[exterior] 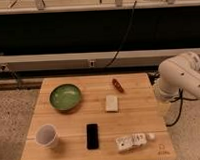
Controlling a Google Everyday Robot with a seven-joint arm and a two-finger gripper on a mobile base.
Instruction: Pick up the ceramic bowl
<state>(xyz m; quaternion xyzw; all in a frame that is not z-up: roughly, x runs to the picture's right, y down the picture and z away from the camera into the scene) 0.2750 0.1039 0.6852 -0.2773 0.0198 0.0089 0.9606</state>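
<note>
The ceramic bowl [65,96] is round, shallow and glossy green with a darker rim. It sits upright on the wooden table [140,118], at the back left. My white arm [181,81] is folded beside the table's right edge, well apart from the bowl. My gripper shows in the camera view; it hangs open, pointing down, just beside the table's right edge.
A white cup [47,135] stands at the front left. A black phone [92,136] lies at the front middle, a pale block [111,103] at the centre, a red item [117,84] at the back and a white packet [130,141] at the front right. A dark wall with cables runs behind.
</note>
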